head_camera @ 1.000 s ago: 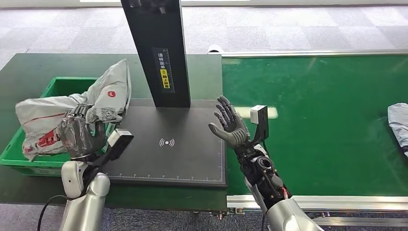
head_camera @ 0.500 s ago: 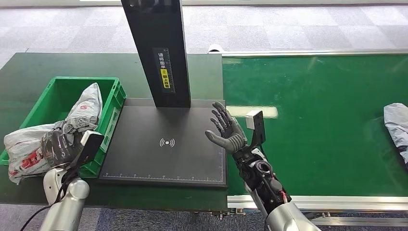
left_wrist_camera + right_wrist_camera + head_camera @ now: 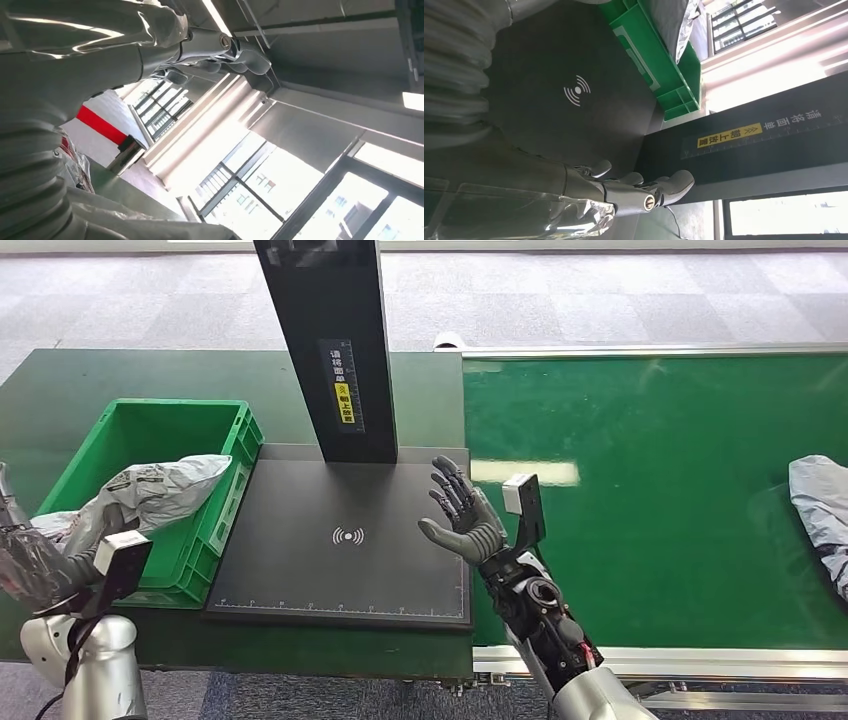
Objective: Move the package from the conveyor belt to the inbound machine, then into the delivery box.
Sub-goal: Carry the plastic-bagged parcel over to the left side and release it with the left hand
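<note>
A grey plastic package lies in the green delivery box, sagging over its front wall toward my left hand. That hand hovers off the box's front left corner with fingers stretched out and apart; the left wrist view shows those fingers extended with nothing between them and the package beside the wrist. My right hand is raised, palm open, above the right part of the inbound machine's black plate. In the right wrist view the right hand is spread over the plate.
The machine's black column rises behind the plate. The green conveyor belt runs to the right, and another grey package lies at its right edge. The box stands close against the plate's left side.
My left arm has swung left and back toward me, and the package has gone from raised above the box to lying in it, released. My right hand drifted slightly left.
</note>
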{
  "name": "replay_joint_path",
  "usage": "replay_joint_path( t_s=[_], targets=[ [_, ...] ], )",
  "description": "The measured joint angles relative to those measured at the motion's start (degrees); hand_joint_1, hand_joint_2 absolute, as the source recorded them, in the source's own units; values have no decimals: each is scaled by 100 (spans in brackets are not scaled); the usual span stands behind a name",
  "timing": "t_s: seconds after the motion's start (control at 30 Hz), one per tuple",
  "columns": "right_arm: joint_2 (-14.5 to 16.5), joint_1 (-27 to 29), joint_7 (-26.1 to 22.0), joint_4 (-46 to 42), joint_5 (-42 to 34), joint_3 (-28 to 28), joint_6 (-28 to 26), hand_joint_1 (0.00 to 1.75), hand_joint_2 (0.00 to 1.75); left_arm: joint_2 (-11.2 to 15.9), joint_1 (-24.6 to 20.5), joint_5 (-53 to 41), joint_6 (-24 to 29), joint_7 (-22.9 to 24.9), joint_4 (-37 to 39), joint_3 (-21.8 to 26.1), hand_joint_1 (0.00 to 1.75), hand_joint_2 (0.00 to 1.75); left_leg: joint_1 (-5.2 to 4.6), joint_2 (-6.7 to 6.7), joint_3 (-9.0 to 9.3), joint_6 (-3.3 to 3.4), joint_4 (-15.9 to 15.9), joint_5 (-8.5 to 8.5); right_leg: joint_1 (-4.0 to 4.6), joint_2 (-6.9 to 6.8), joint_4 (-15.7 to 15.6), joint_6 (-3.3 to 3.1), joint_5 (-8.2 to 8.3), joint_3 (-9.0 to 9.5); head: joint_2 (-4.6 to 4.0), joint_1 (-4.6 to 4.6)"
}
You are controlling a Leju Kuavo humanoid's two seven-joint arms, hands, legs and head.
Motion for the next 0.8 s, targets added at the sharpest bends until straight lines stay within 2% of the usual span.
replay_joint_path(
  t_s=[0.17,0.27,0.4,0.53,0.67,0.73,0.8],
  targets=[
    [0,-8,36,-49,-27,43,8,0,175,-81,61,348,0,-12,-177,-19,0,175,0,2,1,0,0,0,0,0,0,0,0,1,1,1],
    [0,-12,16,-51,-35,65,33,0,175,-90,180,1044,0,-15,-323,-199,0,175,0,1,1,0,0,0,0,0,0,0,0,1,1,0],
    [0,-45,-18,-50,-44,107,74,0,175,-2,424,2199,0,-22,-658,-772,0,175,0,-1,-1,0,0,0,0,-1,0,0,0,0,1,1],
    [0,-114,-59,-46,-44,121,85,0,175,214,676,3622,-1,-25,-1071,-1552,0,175,0,0,-1,0,0,0,0,-1,0,0,0,1,0,0],
    [0,-180,-105,-26,-44,123,109,0,175,427,919,4274,-42,-27,-1613,-2286,0,175,0,-2,-1,0,0,0,0,-1,0,0,0,2,2,1],
    [0,-206,-120,-11,-44,123,128,0,175,500,1024,4514,-247,-27,-1845,-2541,0,175,0,0,0,0,0,0,0,-1,0,0,0,2,2,1],
    [-1,-226,-137,8,-43,124,157,0,175,551,1125,4820,-681,-27,-2078,-2751,0,175,0,-1,0,0,0,0,0,-1,0,0,0,2,2,1]
  ],
)
